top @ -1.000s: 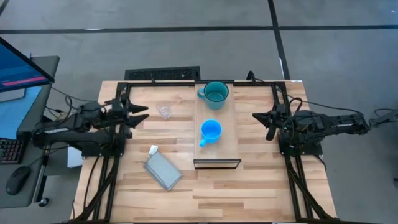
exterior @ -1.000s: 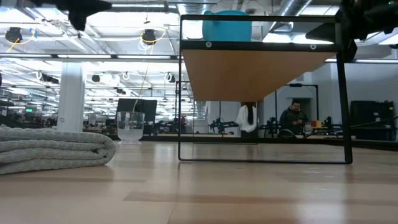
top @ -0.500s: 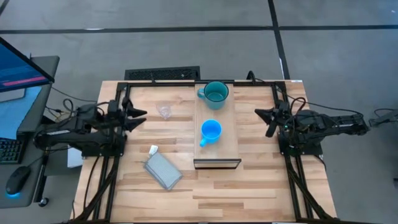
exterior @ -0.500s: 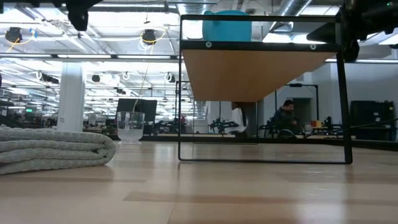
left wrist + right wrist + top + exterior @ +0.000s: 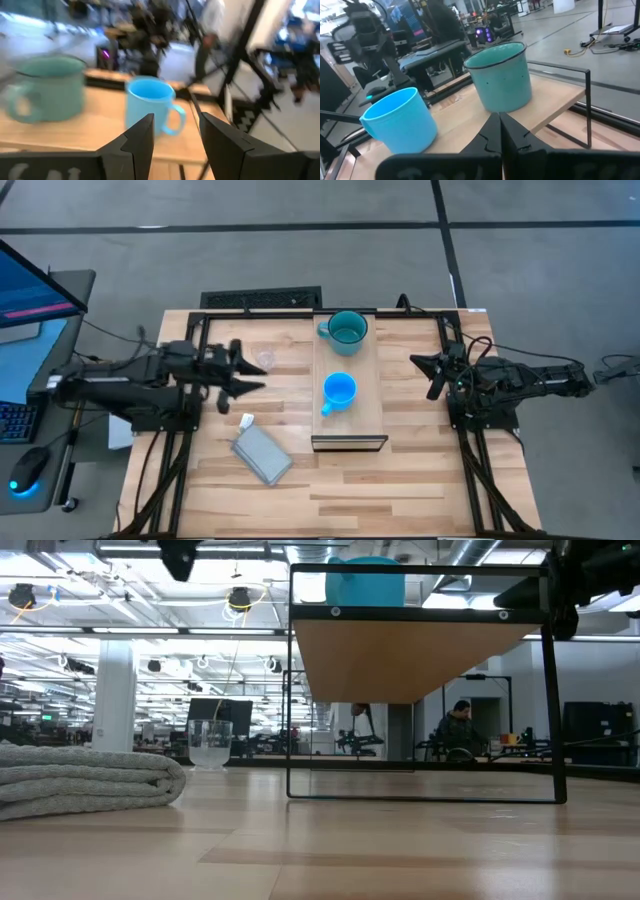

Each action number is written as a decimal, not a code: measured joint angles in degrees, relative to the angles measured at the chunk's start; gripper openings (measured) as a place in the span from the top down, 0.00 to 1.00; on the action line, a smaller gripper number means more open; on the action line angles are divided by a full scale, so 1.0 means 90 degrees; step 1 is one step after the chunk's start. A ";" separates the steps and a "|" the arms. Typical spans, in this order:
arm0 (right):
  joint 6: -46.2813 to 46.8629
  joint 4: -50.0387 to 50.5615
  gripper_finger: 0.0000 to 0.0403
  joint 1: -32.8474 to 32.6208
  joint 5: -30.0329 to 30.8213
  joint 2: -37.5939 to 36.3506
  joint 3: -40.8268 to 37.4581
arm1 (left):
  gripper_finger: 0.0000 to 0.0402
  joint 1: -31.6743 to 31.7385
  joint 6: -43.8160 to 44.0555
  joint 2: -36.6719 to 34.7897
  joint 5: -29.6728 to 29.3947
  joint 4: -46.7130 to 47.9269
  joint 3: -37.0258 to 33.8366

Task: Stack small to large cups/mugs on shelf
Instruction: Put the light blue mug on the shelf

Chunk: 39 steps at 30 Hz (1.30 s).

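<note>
The large teal mug [image 5: 347, 328] stands on the far end of the pale wood shelf [image 5: 365, 420]. The blue mug [image 5: 338, 390] stands on the shelf's middle. Both also show in the right wrist view, teal [image 5: 502, 77] and blue [image 5: 400, 122]. The tiny clear glass cup [image 5: 265, 359] stands on the tabletop left of the shelf; it also shows in the low view [image 5: 210, 743]. My left gripper [image 5: 250, 370] is open and empty in the air, just beside the glass cup, and points toward the shelf [image 5: 175, 120]. My right gripper [image 5: 425, 375] is shut and empty at the shelf's right [image 5: 499, 117].
A folded grey towel [image 5: 262, 454] lies on the tabletop near the left front, and shows large at the left of the low view [image 5: 80, 780]. The shelf stands on a dark frame with thin legs [image 5: 548, 690]. People show in the room beyond the table.
My left gripper has gone toward the table's right edge, from the left rim to a place beside the glass cup. The cups and the shelf have stayed where they were.
</note>
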<state>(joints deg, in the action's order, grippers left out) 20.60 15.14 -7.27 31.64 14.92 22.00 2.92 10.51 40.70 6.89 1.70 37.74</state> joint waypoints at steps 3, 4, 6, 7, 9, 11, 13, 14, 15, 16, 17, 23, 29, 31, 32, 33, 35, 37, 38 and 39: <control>0.0000 0.0108 0.98 0.0000 -0.0002 0.0000 0.0000 | 0.63 -0.0310 -0.0095 0.0682 0.0235 0.0082 0.0321; 0.0000 0.0140 0.98 0.0000 -0.0002 0.0000 0.0000 | 0.63 -0.0419 -0.0093 0.0883 0.0360 0.0077 0.0444; 0.0000 0.0170 0.98 0.0000 -0.0002 0.0000 0.0000 | 0.63 -0.0638 -0.0058 0.1297 0.0559 0.0062 0.0718; 0.0000 0.0195 0.98 0.0000 -0.0002 0.0000 0.0000 | 0.63 -0.0745 -0.0019 0.1504 0.0573 0.0058 0.0866; 0.0000 0.0301 0.98 0.0000 -0.0002 0.0000 0.0000 | 0.63 -0.0942 0.0060 0.1890 0.0526 0.0077 0.1161; 0.0000 0.0364 0.98 0.0000 -0.0005 0.0002 0.0000 | 0.63 -0.1101 0.0118 0.2267 0.0299 0.0043 0.1453; 0.0000 0.0371 0.98 0.0000 -0.0005 0.0000 0.0000 | 0.63 -0.1219 0.0151 0.2611 0.0038 0.0079 0.1710; 0.0000 0.0400 0.98 0.0000 -0.0005 0.0000 0.0000 | 0.63 -0.1282 0.0187 0.2793 -0.0079 0.0079 0.1819; 0.0000 0.0430 0.98 0.0000 -0.0005 0.0000 0.0000 | 0.63 -0.1319 0.0235 0.2948 -0.0175 0.0081 0.1918; 0.0000 0.0457 0.98 0.0000 -0.0006 0.0000 0.0000 | 0.63 -0.1353 0.0267 0.3106 -0.0239 0.0093 0.1998; 0.0002 0.0487 0.98 -0.0002 -0.0005 0.0000 0.0000 | 0.63 -0.1386 0.0316 0.3261 -0.0259 0.0098 0.2088; 0.0000 0.0668 0.96 -0.0005 -0.0032 0.0000 0.0002 | 0.63 -0.1602 0.0605 0.3998 0.0018 -0.0128 0.2442; 0.0000 0.0662 0.96 -0.0005 -0.0104 0.0000 0.0002 | 0.63 -0.1671 0.0929 0.4553 -0.0354 -0.0319 0.2733; 0.0000 0.0663 0.96 -0.0005 -0.0196 0.0000 0.0002 | 0.63 -0.1669 0.0988 0.4712 -0.0544 -0.0263 0.2758; -0.0001 0.0667 0.96 -0.0005 -0.0204 0.0002 0.0002 | 0.63 -0.1671 0.1034 0.4789 -0.0606 -0.0263 0.2780; 0.0000 0.0670 0.96 -0.0005 -0.0202 0.0000 0.0002 | 0.63 -0.1669 0.1078 0.4839 -0.0669 -0.0261 0.2783; -0.0001 0.0672 0.96 -0.0005 -0.0202 0.0000 0.0002 | 0.63 -0.1652 0.1134 0.4920 -0.0701 -0.0254 0.2783; -0.0002 0.0675 0.95 -0.0005 -0.0203 0.0000 0.0002 | 0.63 -0.1644 0.1188 0.4986 -0.0829 -0.0240 0.2783; -0.0002 0.0675 0.95 -0.0005 -0.0202 0.0000 0.0002 | 0.63 -0.1642 0.1198 0.4989 -0.0903 -0.0167 0.2783; -0.0002 0.0676 0.95 -0.0011 -0.0203 0.0000 0.0002 | 0.63 -0.1640 0.1199 0.4987 -0.0978 -0.0114 0.2783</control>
<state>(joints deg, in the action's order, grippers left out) 20.58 21.22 -7.37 29.81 14.92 22.02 -11.83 21.30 85.59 -1.91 0.68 62.78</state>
